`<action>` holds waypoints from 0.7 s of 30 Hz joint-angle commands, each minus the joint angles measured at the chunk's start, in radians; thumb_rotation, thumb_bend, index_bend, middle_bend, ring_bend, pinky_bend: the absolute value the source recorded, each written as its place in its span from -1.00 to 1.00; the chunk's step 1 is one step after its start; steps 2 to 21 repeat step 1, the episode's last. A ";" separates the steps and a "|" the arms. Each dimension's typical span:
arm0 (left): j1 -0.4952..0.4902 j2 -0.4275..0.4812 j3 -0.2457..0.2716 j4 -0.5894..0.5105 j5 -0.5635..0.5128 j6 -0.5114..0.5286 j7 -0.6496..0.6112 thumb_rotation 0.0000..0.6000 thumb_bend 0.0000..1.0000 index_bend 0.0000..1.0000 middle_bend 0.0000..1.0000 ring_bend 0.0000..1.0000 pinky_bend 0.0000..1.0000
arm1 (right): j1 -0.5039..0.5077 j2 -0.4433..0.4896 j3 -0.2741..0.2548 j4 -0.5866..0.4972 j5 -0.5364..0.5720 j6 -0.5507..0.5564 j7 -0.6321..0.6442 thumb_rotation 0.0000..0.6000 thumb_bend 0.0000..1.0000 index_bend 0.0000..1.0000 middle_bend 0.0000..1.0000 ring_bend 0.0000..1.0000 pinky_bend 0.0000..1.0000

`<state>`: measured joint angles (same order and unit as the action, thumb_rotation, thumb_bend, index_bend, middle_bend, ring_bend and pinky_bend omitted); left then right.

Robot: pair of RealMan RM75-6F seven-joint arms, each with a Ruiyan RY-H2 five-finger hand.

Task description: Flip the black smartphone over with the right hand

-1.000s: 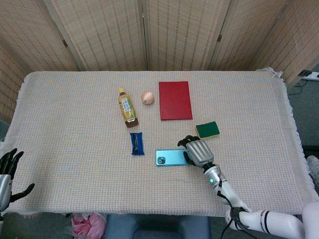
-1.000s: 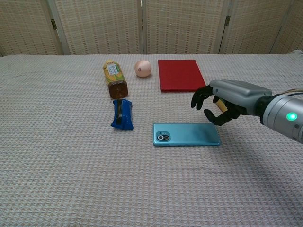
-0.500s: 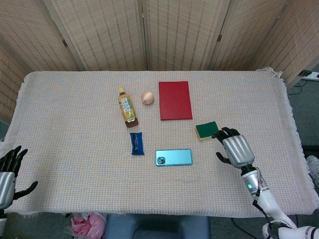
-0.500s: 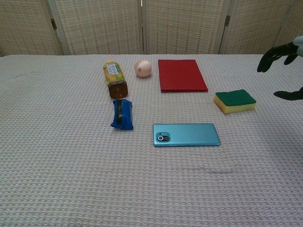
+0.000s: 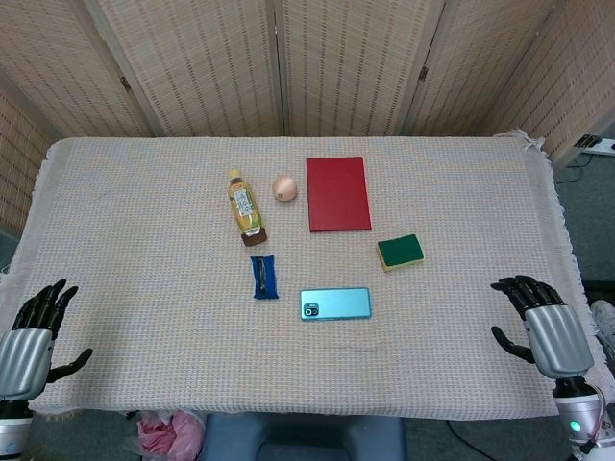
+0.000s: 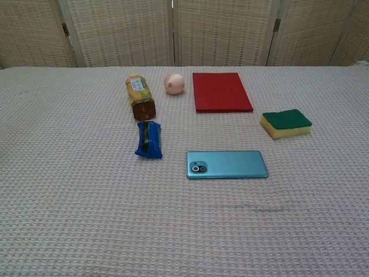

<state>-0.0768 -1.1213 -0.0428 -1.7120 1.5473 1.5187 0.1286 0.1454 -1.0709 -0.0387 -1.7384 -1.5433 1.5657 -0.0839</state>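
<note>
I have the phone (image 5: 334,303) lying flat near the middle of the bench (image 5: 144,317), camera side up, its teal back showing and the lens cluster at its left end; nothing touches it. My right hand (image 5: 546,327) sits off the bench's near right corner, well apart from the phone; its dark fingers (image 5: 519,288) are spread and released, holding nothing. My left hand (image 5: 29,331) is at the near left edge of the bench, fingers apart as well and grasping nothing (the chest camera shows neither hand, only the bench top).

Just left of the phone lies a blue wrapped snack (image 5: 263,277), lengthwise toward me; beyond it a small bottle (image 5: 245,205) lies on its side with a yellow label and its brown base end toward the snack. A pale round ball (image 5: 283,187) sits just right of the bottle's far end; beside that, a red book (image 5: 337,193) lies flat, apart from the ball. A sponge (image 5: 400,252), green on top and yellow below, rests between the book and the right hand, near the phone's right end but not touching it. The bench wears a woven beige cloth with a fringed edge; woven folding screens (image 5: 317,58) stand behind it.
</note>
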 commanded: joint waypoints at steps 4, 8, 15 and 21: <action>-0.005 0.003 0.000 -0.014 -0.005 -0.008 0.013 1.00 -0.59 -0.81 -0.91 -0.91 -0.72 | -0.031 0.018 -0.017 0.007 -0.012 0.019 0.020 1.00 -0.64 -0.47 -0.51 -0.60 -0.50; -0.005 0.003 0.000 -0.014 -0.005 -0.008 0.013 1.00 -0.59 -0.81 -0.91 -0.91 -0.72 | -0.031 0.018 -0.017 0.007 -0.012 0.019 0.020 1.00 -0.64 -0.47 -0.51 -0.60 -0.50; -0.005 0.003 0.000 -0.014 -0.005 -0.008 0.013 1.00 -0.59 -0.81 -0.91 -0.91 -0.72 | -0.031 0.018 -0.017 0.007 -0.012 0.019 0.020 1.00 -0.64 -0.47 -0.51 -0.60 -0.50; -0.005 0.003 0.000 -0.014 -0.005 -0.008 0.013 1.00 -0.59 -0.81 -0.91 -0.91 -0.72 | -0.031 0.018 -0.017 0.007 -0.012 0.019 0.020 1.00 -0.64 -0.47 -0.51 -0.60 -0.50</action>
